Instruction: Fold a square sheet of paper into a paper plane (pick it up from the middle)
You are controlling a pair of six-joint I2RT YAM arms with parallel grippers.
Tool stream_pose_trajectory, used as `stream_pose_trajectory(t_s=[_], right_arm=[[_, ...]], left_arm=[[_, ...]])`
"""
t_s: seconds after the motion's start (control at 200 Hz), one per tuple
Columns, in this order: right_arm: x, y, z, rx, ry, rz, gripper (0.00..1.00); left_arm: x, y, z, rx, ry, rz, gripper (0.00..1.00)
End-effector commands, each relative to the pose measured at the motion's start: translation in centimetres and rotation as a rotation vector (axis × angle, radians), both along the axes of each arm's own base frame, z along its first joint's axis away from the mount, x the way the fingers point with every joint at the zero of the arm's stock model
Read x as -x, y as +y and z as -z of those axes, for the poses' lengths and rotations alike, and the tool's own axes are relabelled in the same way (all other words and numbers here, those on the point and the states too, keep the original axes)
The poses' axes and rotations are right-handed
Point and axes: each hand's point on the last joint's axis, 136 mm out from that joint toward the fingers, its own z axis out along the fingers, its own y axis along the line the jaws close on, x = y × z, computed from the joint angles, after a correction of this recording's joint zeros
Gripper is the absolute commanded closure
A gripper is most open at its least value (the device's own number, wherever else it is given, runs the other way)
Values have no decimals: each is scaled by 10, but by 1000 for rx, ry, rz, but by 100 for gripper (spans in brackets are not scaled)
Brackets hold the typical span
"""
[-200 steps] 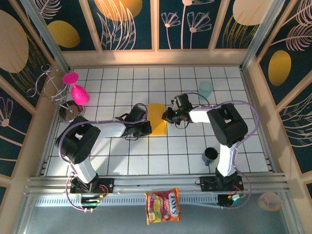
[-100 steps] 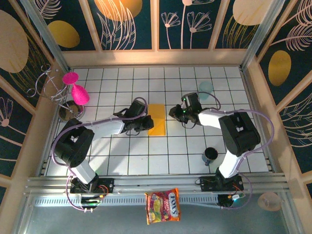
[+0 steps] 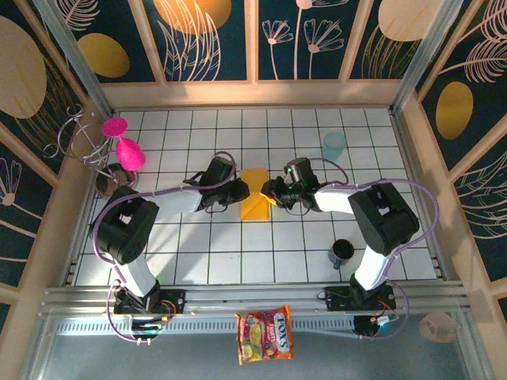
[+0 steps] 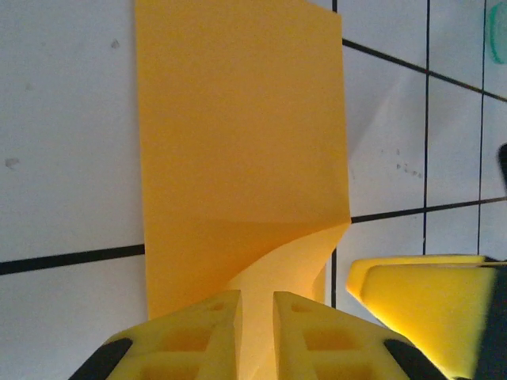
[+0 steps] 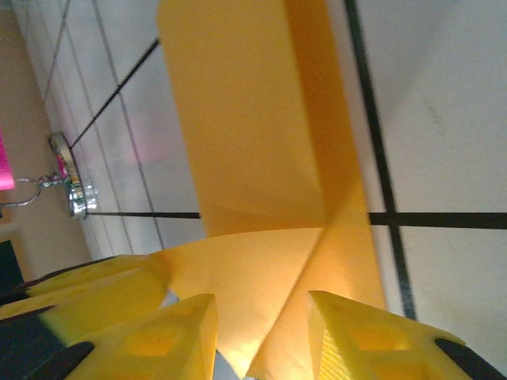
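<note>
**Corner fold in progress**

At the table's (image 3: 198,261) middle the half-folded paper (image 3: 255,204) lies with one corner raised. The left gripper (image 4: 257,317), nearly closed, is around it, not pinching it. The right gripper (image 5: 261,317) straddles it, fingers apart. Next, likely: press that corner down diagonally.

Orange-yellow paper (image 3: 255,203) on a white table (image 3: 238,253) gridded in black. The left gripper (image 4: 257,305) has yellow fingers (image 4: 190,336) — hot-pink glasses (image 3: 127,150), red-and-yellow snack packet (image 3: 264,334), navy walls (image 3: 333,39) with gold ovals.

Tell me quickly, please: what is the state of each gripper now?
Left gripper: part open, with the lifted edge of the paper between its fingers.
Right gripper: open, fingers apart on both sides of the raised paper.
</note>
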Motion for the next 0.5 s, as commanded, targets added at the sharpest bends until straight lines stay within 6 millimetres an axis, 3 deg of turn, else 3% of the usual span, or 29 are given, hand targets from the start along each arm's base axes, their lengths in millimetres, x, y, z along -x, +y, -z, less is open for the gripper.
stream_pose_trajectory(t_s=[0.0, 0.245, 0.496], right_arm=[[1, 11, 3, -10, 23, -2, 64], [0, 19, 8, 0, 30, -21, 61], [2, 40, -3, -72, -22, -85, 70]], left_arm=[[-2, 4, 6, 12, 7, -19, 81], [-2, 8, 15, 10, 26, -28, 81], [-4, 11, 17, 4, 31, -35, 81]])
